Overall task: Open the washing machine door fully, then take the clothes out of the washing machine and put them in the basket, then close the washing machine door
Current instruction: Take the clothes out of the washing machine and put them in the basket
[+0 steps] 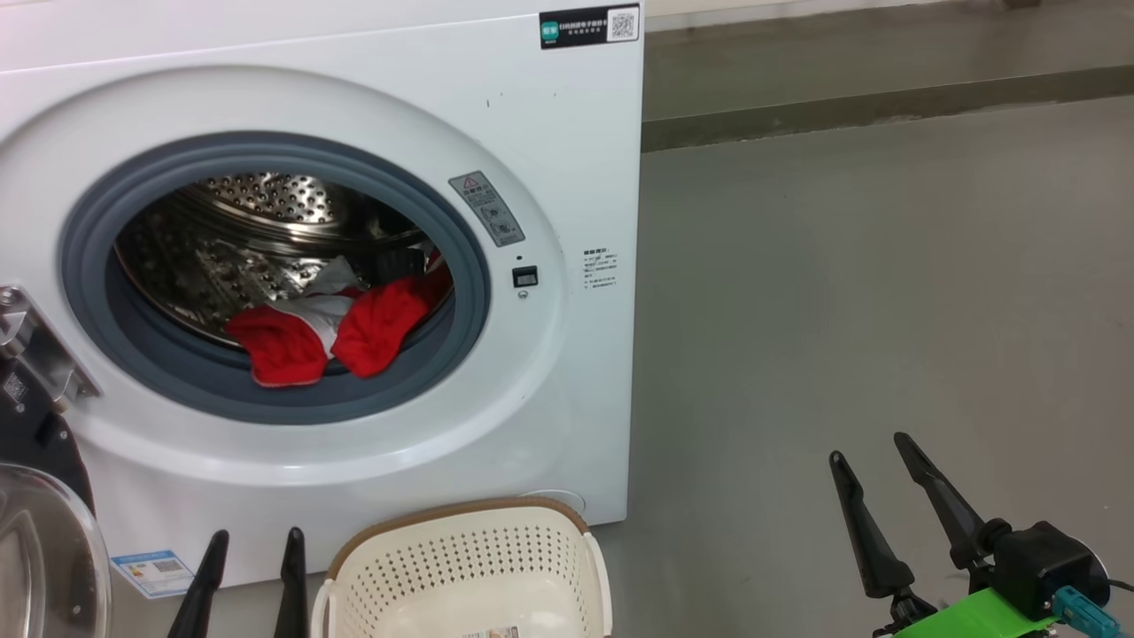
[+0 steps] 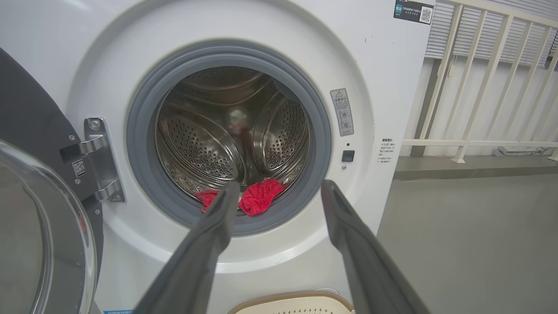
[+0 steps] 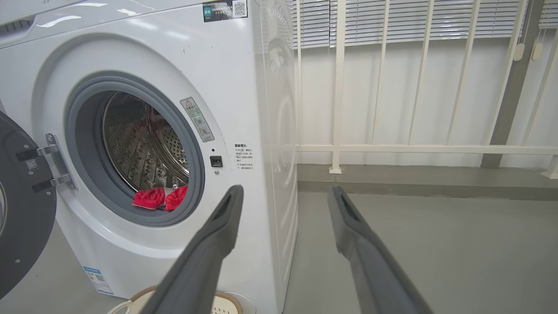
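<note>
The white washing machine (image 1: 549, 133) stands before me with its door (image 1: 35, 532) swung open to the left, glass bowl facing out. Red clothes (image 1: 337, 332) with white trim lie at the front lip of the steel drum, also in the left wrist view (image 2: 259, 196) and the right wrist view (image 3: 159, 197). The cream basket (image 1: 469, 567) sits on the floor just below the opening. My left gripper (image 1: 257, 536) is open at the bottom left, beside the basket. My right gripper (image 1: 873, 447) is open over the floor at the right, with nothing in it.
Grey floor (image 1: 842, 292) spreads to the right of the machine. A white railing (image 3: 392, 148) and blinds stand behind it. The door's steel hinge (image 2: 98, 159) juts out at the opening's left. A blue label (image 1: 151, 571) is low on the machine's front.
</note>
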Tool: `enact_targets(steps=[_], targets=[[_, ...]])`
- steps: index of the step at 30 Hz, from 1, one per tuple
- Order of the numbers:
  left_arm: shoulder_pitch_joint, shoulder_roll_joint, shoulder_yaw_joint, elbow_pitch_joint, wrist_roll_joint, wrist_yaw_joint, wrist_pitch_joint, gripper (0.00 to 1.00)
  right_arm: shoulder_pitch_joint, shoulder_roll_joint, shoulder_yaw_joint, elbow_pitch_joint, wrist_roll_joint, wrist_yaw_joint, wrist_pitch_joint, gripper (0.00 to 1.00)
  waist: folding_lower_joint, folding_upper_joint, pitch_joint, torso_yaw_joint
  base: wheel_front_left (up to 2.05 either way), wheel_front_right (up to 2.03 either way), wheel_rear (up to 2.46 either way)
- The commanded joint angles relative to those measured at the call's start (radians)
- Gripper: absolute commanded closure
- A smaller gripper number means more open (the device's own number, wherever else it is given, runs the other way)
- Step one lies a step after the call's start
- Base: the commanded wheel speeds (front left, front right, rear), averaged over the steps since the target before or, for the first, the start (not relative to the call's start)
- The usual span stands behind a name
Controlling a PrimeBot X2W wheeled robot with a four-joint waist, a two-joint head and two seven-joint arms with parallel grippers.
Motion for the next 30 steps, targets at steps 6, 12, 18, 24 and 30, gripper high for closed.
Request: enact_targets(steps=[6, 12, 18, 24, 30], targets=[[-0.04, 0.014, 0.038, -0.015, -0.005, -0.003, -0.006, 0.0, -0.01, -0.015, 0.026, -0.023, 0.001, 0.003, -0.006, 0.0, 0.0, -0.0001, 0.004, 0.004, 0.0, 0.0, 0.0], [-0.053, 0.015, 0.032, -0.004, -0.009, -0.009, -0.006, 0.0, -0.012, -0.01, 0.023, -0.02, -0.001, 0.003, -0.006, 0.0, 0.0, -0.0001, 0.009, 0.013, 0.0, 0.0, 0.0], [-0.098, 0.011, 0.024, 0.029, -0.019, -0.005, -0.006, 0.0, -0.026, -0.013, 0.018, -0.024, -0.005, 0.003, -0.006, 0.0, 0.0, -0.0001, 0.026, 0.038, 0.0, 0.0, 0.0], [-0.177, 0.012, 0.009, 0.074, -0.019, -0.004, -0.006, 0.0, -0.038, -0.018, 0.024, -0.028, -0.009, 0.003, -0.006, 0.0, 0.0, -0.0001, 0.056, 0.061, 0.0, 0.0, 0.0], [-0.261, 0.014, -0.003, 0.124, -0.011, 0.011, 0.003, 0.0, -0.054, -0.021, 0.021, -0.032, -0.009, 0.003, -0.006, 0.0, 0.0, -0.0001, 0.091, 0.069, 0.0, 0.0, 0.0]])
